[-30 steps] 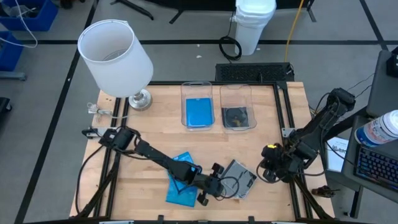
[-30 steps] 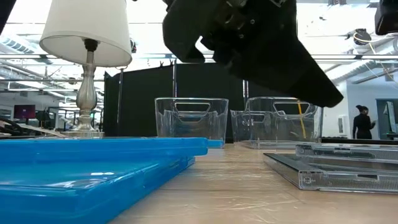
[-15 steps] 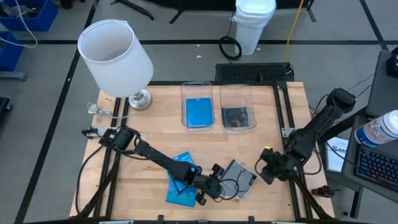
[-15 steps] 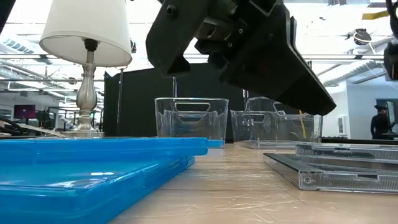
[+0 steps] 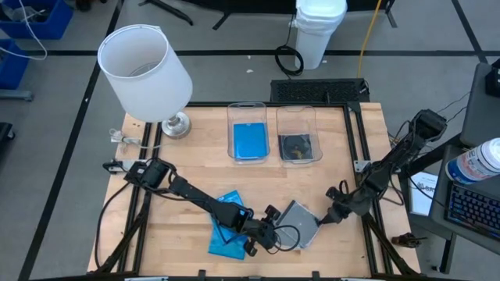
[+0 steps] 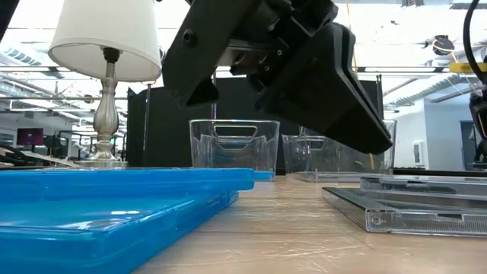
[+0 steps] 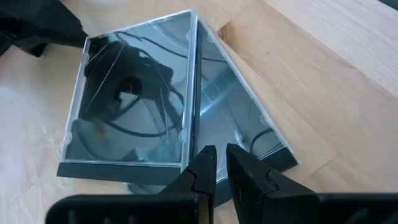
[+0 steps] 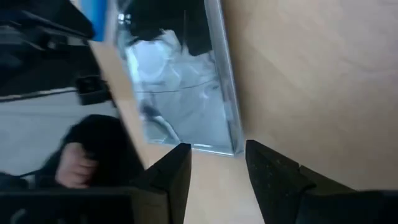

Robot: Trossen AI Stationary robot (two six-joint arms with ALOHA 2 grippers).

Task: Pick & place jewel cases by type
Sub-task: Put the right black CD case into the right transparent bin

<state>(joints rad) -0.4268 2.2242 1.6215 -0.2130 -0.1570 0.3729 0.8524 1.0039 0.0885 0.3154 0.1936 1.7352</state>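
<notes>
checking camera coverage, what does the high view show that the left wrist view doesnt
Only the high view: the lamp, two bins, blue cases, and the right gripper by the grey cases' edge. Only the left wrist view: the left gripper at the grey cases, jaws nearly together, holding nothing, and that one case leans on the other. Both share the grey cases and the table.

1. Left gripper [image 6: 262, 68] fills low view's top; arm cut off by frame edge, hides part of bins [image 6: 233, 146] behind.
2. Blue cases [image 5: 228, 232] partly under left arm in high view.
3. Grey case [image 8: 180, 87] blurred in right wrist view.
</notes>
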